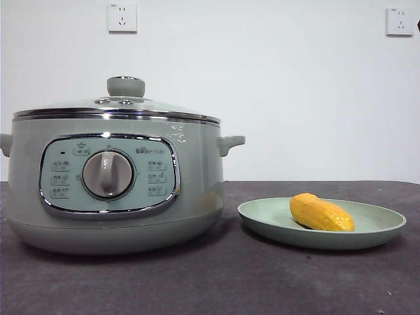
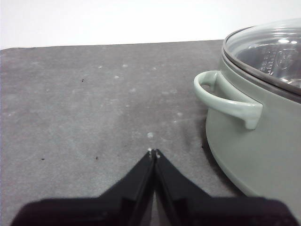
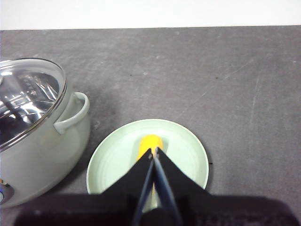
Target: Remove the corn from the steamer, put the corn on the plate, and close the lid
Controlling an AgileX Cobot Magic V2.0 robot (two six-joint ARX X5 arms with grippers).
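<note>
In the front view the steamer (image 1: 111,190) fills the left half of the frame, a round sage-green pot with a chrome-framed panel, a grey dial (image 1: 107,174) at its centre and small handles at each side. The lid (image 1: 118,108) sits closed on its chrome rim, clear glass with a green knob on top. To the right of the pot, apart from it, the plate (image 1: 377,230) rests on the dark grey counter (image 1: 210,282), shallow and pale green with a raised rim. The corn (image 1: 320,213) lies on its side in the plate, a short glossy yellow-orange piece, rounder at its left end and tapering toward the right. Two white wall sockets (image 1: 123,17) show high on the wall only in this view, and neither arm appears here. The left wrist view shows what the front one hides: the left hand (image 2: 153,153) clenched with its jaws pressed together and empty, above bare counter beside the pot's side handle (image 2: 225,99). The right wrist view looks down on the plate and shows the right hand (image 3: 153,151) likewise clenched and empty, hanging over the corn, whose far end peeks out beyond the jaw tips.
</note>
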